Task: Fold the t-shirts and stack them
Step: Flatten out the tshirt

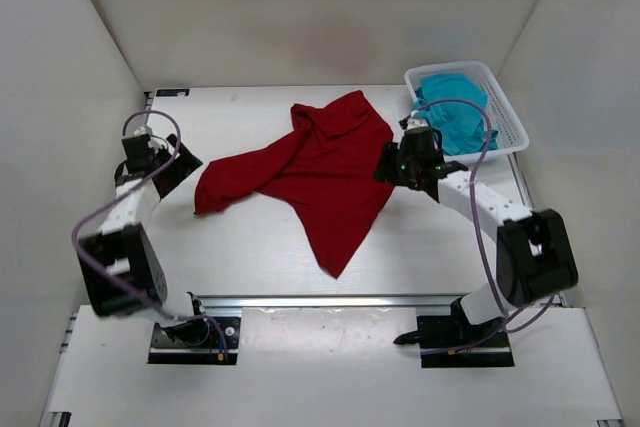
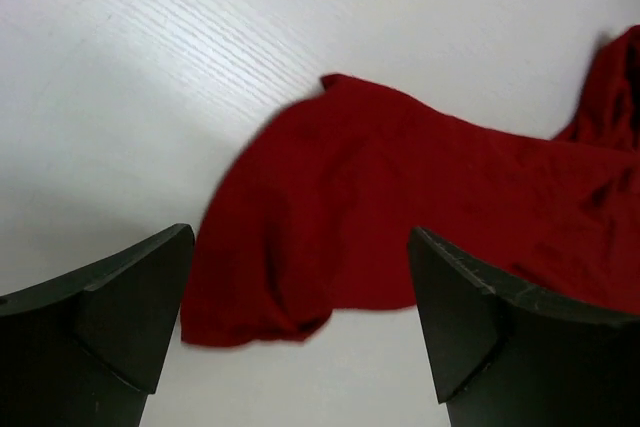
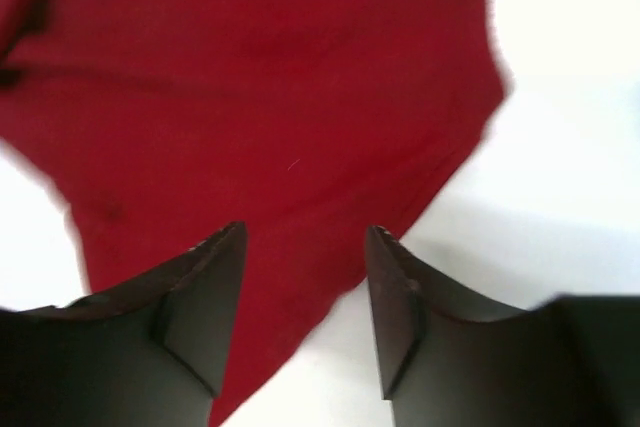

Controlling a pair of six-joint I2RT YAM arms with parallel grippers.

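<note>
The dark red t-shirt (image 1: pixel 315 169) lies crumpled and spread on the white table, one end reaching left, a point toward the front. It also shows in the left wrist view (image 2: pixel 400 207) and in the right wrist view (image 3: pixel 270 97). The teal t-shirt (image 1: pixel 455 112) lies bunched in the white basket (image 1: pixel 512 122) at the back right. My left gripper (image 1: pixel 185 169) is open and empty just left of the red shirt's left end; it also shows in its own view (image 2: pixel 300 317). My right gripper (image 1: pixel 385 169) is open and empty over the shirt's right edge; its own view (image 3: pixel 305 297) shows the same.
White walls enclose the table on three sides. Bare table surface (image 1: pixel 250 247) lies in front of the red shirt. A metal rail (image 1: pixel 330 299) runs along the near edge by the arm bases.
</note>
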